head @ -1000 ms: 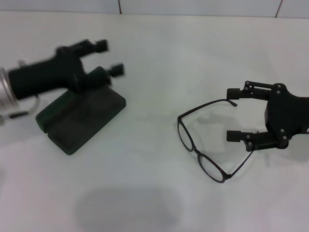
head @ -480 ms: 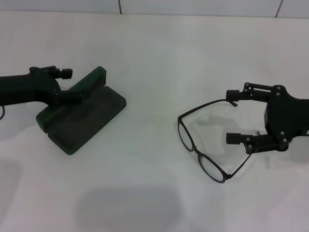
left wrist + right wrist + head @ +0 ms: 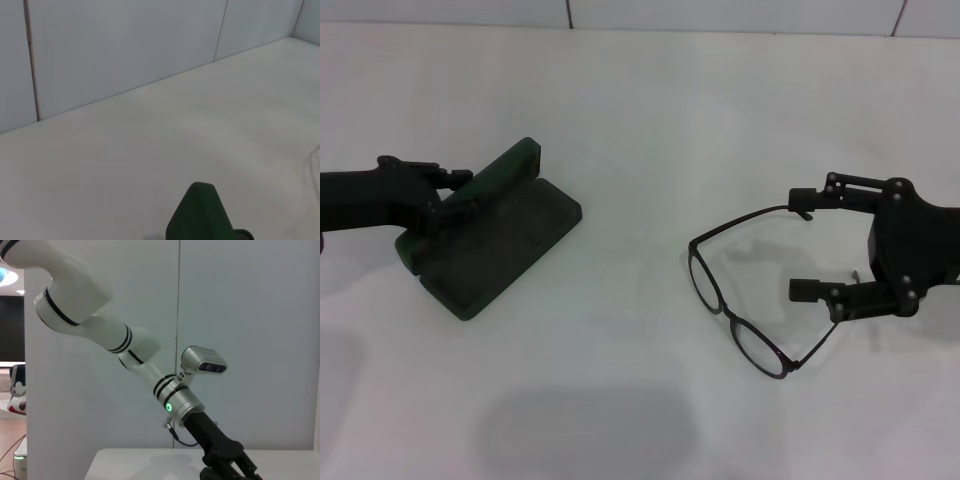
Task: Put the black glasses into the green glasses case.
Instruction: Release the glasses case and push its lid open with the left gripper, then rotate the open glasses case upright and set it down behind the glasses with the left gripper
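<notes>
Two grippers work: left gripper [image 3: 448, 195] is closing on the case [image 3: 490, 240] lid; right gripper [image 3: 808, 248], open, is high above the glasses [image 3: 745, 290] temple.

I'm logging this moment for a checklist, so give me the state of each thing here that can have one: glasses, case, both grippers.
black glasses: unfolded, temple arms spread, lying on the table, not in the case.
green glasses case: open, lid raised, nothing inside.
left gripper: at the case's raised lid, still closing on its edge.
right gripper: open, fingers high above the temple arms, not closed on them.
</notes>
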